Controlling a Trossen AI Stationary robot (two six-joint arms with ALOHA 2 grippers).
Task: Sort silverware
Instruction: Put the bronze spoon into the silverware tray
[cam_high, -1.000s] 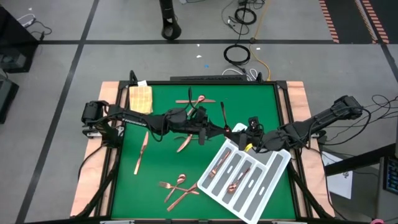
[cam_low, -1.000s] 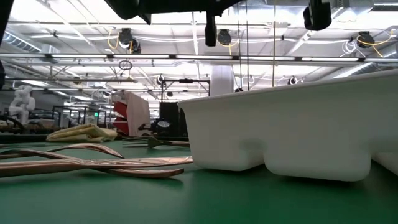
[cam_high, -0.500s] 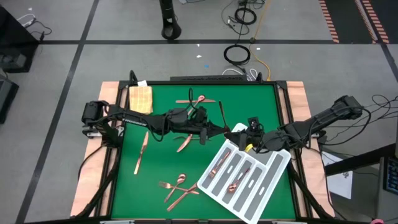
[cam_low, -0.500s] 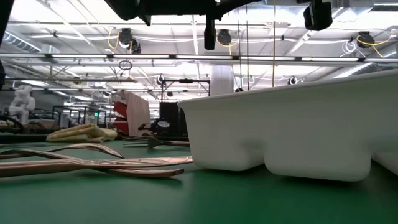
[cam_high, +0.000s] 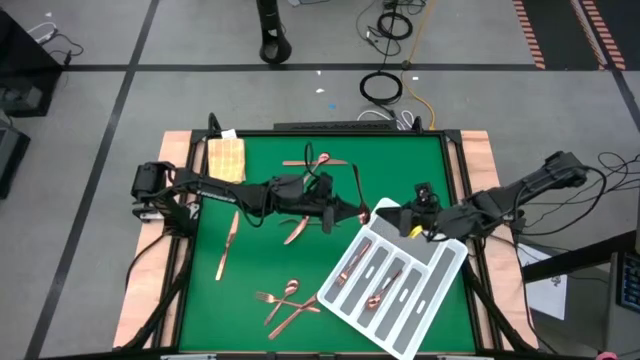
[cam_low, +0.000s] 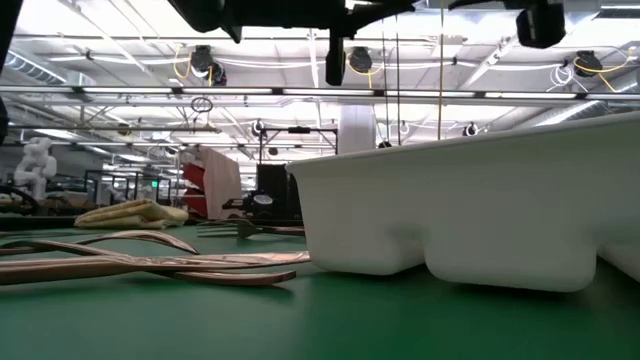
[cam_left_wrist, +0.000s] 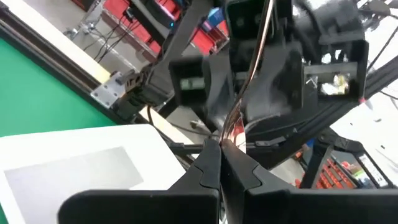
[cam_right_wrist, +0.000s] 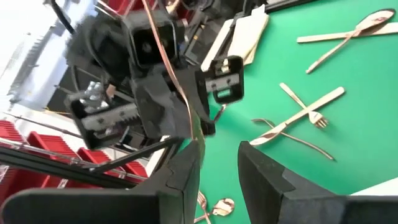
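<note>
While the left gripper (cam_high: 362, 211) stays clamped on one utensil (cam_left_wrist: 249, 74), the right gripper (cam_high: 408, 222) gapes; the tray (cam_high: 440, 270) holds perhaps two pieces.

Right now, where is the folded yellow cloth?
In the high view the folded yellow cloth lies in the far left corner of the green table, on the left arm's side, with a crossed pair of silverware to its right.

No text legible — no labels, brands, numbers, signs.
</note>
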